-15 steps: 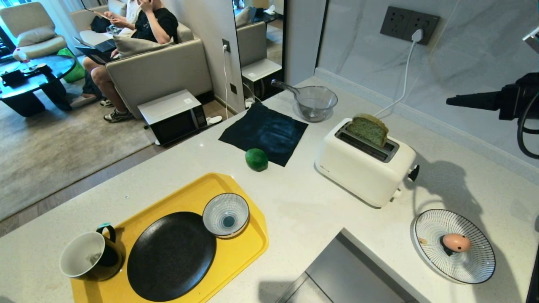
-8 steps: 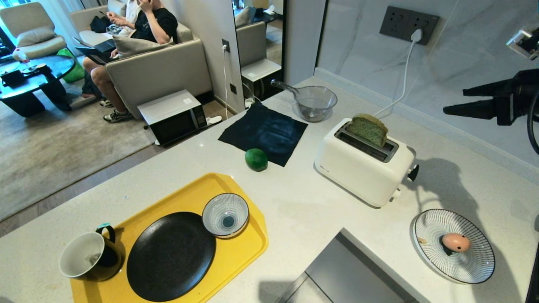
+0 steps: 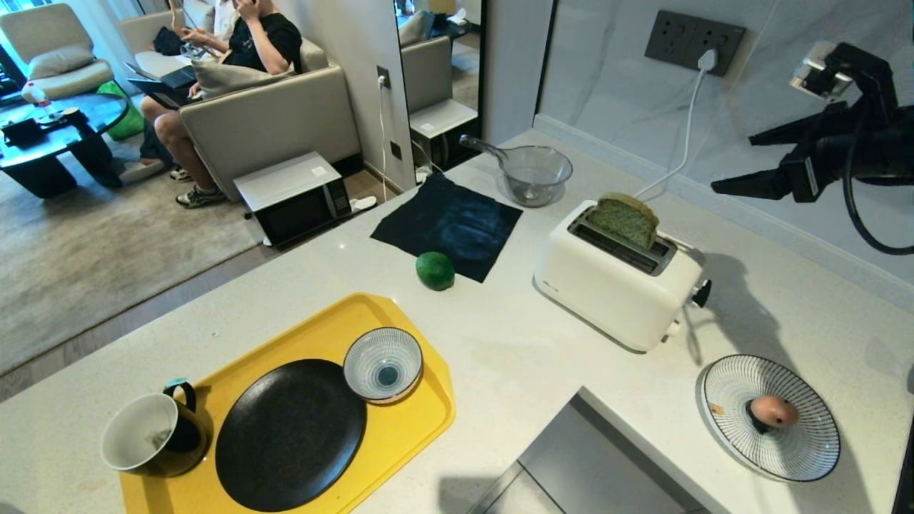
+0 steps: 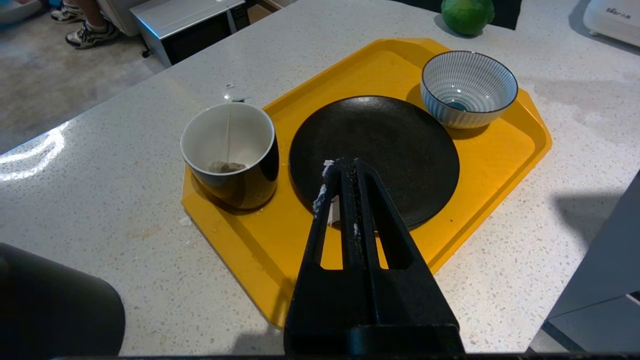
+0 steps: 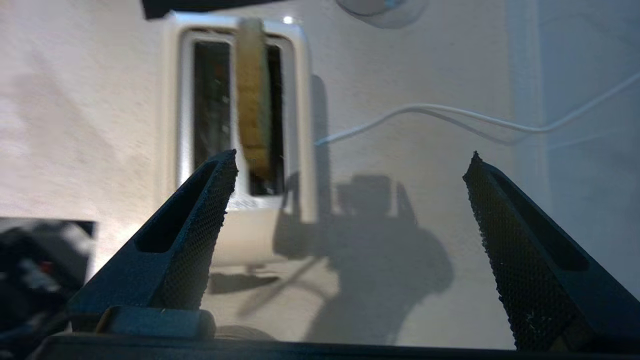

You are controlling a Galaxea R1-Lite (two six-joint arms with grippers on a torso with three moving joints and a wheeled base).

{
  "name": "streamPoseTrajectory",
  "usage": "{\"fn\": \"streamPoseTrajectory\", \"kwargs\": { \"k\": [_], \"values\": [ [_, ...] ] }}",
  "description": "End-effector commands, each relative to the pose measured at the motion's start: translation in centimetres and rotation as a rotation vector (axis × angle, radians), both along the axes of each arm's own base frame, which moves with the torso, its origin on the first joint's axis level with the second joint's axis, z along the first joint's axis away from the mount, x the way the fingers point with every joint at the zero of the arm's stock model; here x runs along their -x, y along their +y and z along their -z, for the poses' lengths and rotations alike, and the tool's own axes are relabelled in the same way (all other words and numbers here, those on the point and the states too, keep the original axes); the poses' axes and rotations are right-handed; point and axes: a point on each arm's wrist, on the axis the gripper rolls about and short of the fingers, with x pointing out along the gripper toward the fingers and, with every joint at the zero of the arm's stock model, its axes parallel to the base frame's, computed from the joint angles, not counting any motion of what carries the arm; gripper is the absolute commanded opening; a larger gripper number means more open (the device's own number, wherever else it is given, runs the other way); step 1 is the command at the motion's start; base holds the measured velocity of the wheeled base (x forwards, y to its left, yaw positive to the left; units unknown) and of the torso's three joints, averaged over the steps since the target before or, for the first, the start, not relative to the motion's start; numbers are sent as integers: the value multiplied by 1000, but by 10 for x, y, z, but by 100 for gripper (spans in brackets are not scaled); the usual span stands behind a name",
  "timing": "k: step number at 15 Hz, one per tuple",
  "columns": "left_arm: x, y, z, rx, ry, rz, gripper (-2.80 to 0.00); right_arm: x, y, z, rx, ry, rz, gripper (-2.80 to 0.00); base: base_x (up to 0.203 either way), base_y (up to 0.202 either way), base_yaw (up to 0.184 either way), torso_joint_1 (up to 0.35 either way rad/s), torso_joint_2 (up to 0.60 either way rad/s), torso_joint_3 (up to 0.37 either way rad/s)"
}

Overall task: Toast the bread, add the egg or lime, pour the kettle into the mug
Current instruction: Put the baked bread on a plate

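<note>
The bread (image 3: 625, 218) stands half out of the back slot of the white toaster (image 3: 618, 282). My right gripper (image 3: 734, 165) hangs open and empty in the air to the right of the toaster, above the counter. In the right wrist view its gripper (image 5: 350, 159) frames bare counter, with the bread (image 5: 252, 95) ahead of one finger. The lime (image 3: 435, 270) lies by the dark cloth. The egg (image 3: 775, 410) rests on a striped plate (image 3: 735, 378). The mug (image 3: 153, 434) sits on the tray's corner. My left gripper (image 4: 345, 165) is shut short of the black plate (image 4: 400, 145). The kettle is partly in view at the lower left of the left wrist view.
A yellow tray (image 3: 421, 421) holds the black plate and a striped bowl (image 3: 383, 364). A dark cloth (image 3: 450, 225) and a glass bowl (image 3: 534, 173) lie behind. The toaster's white cord (image 3: 685, 135) runs to the wall socket. People sit on a sofa (image 3: 271, 114) beyond the counter.
My right gripper has opened wide and swung left, nearer the toaster, with its wrist turned. The bread, lime, egg and left gripper have stayed put.
</note>
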Motion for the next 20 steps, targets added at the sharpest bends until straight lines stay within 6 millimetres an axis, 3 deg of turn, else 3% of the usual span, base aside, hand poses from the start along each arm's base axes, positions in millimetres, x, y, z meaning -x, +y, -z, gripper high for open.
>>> {"fn": "streamPoseTrajectory", "kwargs": {
  "k": [1, 5, 7, 20],
  "values": [
    [-1, 0, 5, 0, 15, 1, -280, -5, 13, 2, -76, 137, -10, 0, 0, 0, 0, 0, 0, 0],
    [-1, 0, 5, 0, 15, 1, -280, -4, 42, 6, -275, 310, 49, 0, 0, 0, 0, 0, 0, 0],
    [-1, 0, 5, 0, 15, 1, -280, -8, 52, 11, -286, 343, 96, 0, 0, 0, 0, 0, 0, 0],
    [-1, 0, 5, 0, 15, 1, -280, -39, 58, 42, -103, 307, 33, 0, 0, 0, 0, 0, 0, 0]
  ]
}}
